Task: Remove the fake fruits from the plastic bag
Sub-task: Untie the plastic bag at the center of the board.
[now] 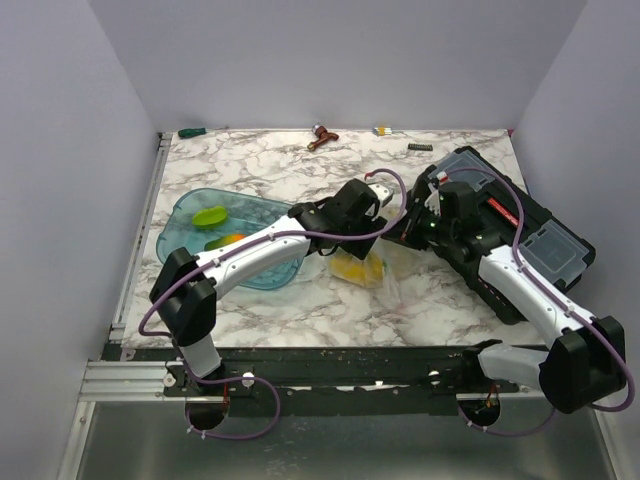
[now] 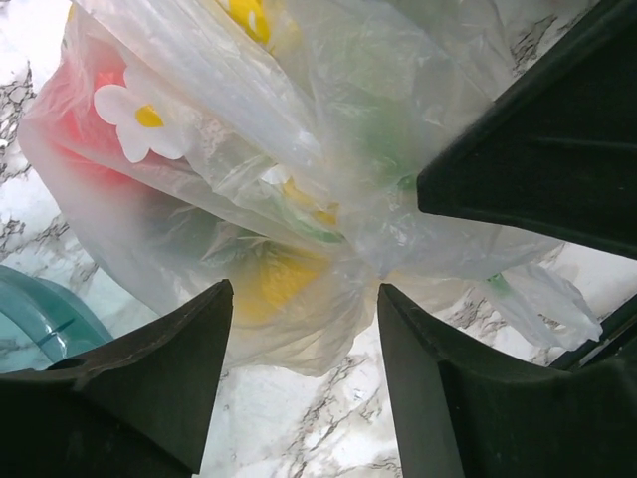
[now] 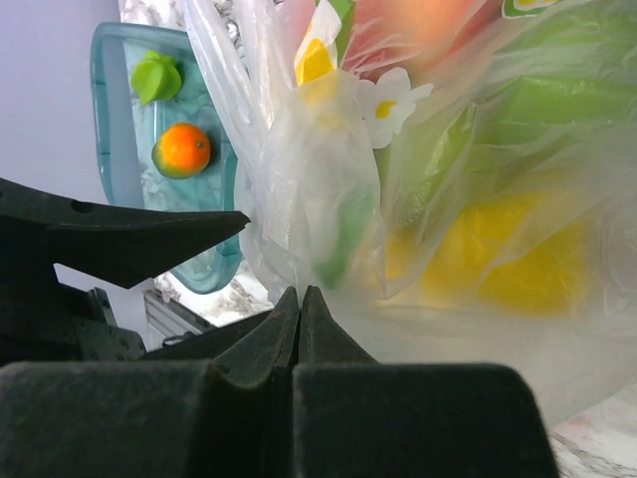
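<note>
Overhead, item one: plastic bag (image 1: 372, 268), quantity one, crumpled at mid-table between the teal tray (image 1: 178, 222) and a black case (image 1: 545, 250). Its longer side runs roughly left to right, and you cannot tell which way its mouth faces. One yellow mass shows through the film. In the tray: two fake fruits, one green fruit (image 1: 210, 215) and one orange fruit (image 1: 231, 240).

Left wrist view: your left gripper (image 2: 304, 368) stands spread, one finger on each side of the bag's lower fold; whether they touch it cannot be told. The film is clear and crinkled, with white daisy prints. A yellow shape (image 2: 284, 279), a red shape (image 2: 75, 129) and a green shape (image 2: 383, 129) show inside; their count is unclear.

Right wrist view: your right gripper (image 3: 299, 319) is pressed together, pinching a fold of the bag. Yellow, green and reddish masses sit behind the film. Two fruits lie in the tray beyond.
</note>
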You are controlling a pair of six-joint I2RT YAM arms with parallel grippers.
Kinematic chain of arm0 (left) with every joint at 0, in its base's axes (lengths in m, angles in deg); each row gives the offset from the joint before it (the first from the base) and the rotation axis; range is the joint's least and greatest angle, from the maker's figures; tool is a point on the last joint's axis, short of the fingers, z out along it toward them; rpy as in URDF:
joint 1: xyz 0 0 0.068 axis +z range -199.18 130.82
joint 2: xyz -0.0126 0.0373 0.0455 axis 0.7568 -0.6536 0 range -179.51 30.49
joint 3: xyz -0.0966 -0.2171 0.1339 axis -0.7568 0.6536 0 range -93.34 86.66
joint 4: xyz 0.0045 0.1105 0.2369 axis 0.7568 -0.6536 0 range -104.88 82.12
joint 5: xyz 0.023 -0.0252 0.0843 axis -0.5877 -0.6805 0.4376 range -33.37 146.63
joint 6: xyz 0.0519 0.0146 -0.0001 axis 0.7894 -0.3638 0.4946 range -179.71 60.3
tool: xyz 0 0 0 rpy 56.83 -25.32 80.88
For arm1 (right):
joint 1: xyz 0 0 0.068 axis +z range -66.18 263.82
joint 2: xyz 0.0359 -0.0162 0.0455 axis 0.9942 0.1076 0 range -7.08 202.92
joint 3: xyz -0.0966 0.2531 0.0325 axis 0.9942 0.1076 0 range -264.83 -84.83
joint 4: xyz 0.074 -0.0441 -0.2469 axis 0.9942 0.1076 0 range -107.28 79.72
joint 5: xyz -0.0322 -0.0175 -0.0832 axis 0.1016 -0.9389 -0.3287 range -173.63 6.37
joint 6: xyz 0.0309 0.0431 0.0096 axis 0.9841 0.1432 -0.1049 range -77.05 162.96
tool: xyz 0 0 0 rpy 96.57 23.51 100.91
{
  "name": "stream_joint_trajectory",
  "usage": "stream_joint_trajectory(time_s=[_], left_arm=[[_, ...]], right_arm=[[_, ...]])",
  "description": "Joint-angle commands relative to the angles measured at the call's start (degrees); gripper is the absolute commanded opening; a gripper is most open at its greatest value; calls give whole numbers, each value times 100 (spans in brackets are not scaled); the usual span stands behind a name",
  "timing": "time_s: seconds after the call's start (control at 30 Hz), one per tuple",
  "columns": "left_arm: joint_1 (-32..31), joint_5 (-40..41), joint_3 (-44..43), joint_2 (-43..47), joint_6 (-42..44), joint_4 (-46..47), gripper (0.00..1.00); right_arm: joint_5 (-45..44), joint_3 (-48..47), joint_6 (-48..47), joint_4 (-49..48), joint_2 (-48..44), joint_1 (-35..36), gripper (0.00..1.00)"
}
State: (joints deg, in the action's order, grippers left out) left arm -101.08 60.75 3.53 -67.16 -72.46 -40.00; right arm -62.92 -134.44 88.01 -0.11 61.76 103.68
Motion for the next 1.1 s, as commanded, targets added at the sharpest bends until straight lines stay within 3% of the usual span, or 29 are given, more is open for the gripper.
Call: stream_joint_trajectory(time_s=[0.0, 0.1, 0.23, 0.27, 0.33, 0.43, 0.63, 0.73, 0.87, 1.0, 1.03, 1.07], left_arm=[[-69, 270, -235, -81, 158, -86, 57], [-142, 320, -286, -157, 200, -134, 56], [-220, 466, -285, -143, 299, -141, 44], [-217, 466, -304, -141, 300, -161, 37], [-224, 526, -305, -82, 308, -181, 15], [-224, 745, -239, 120, 376, -137, 1], [-224, 890, 272, 933, 467, 405, 0], [-224, 696, 501, 1313, 418, 671, 0], [-233, 568, 638, 1512, 414, 809, 0], [-229, 435, 563, 1433, 422, 706, 0], [-233, 245, 537, 1401, 431, 675, 2], [-237, 50, 543, 1382, 411, 693, 11]], right_arm=[[245, 104, 63, -106, -235, -23, 1], [329, 126, 57, -150, -219, -22, 1], [464, 202, 118, -232, -207, -16, 1], [487, 251, 126, -285, -227, -16, 1], [434, 302, 86, -316, -259, -18, 1], [199, 172, -160, -24, -250, -13, 1], [-1760, -159, -870, 1126, -513, -15, 1], [-2300, -171, -1117, 1211, -559, -17, 1], [-2440, -305, -1295, 1463, -354, 27, 10], [-2686, -605, -1323, 1653, -271, 525, 25], [-2731, -700, -1278, 1716, -239, 655, 29], [-2789, -775, -1215, 1800, -201, 789, 34]])
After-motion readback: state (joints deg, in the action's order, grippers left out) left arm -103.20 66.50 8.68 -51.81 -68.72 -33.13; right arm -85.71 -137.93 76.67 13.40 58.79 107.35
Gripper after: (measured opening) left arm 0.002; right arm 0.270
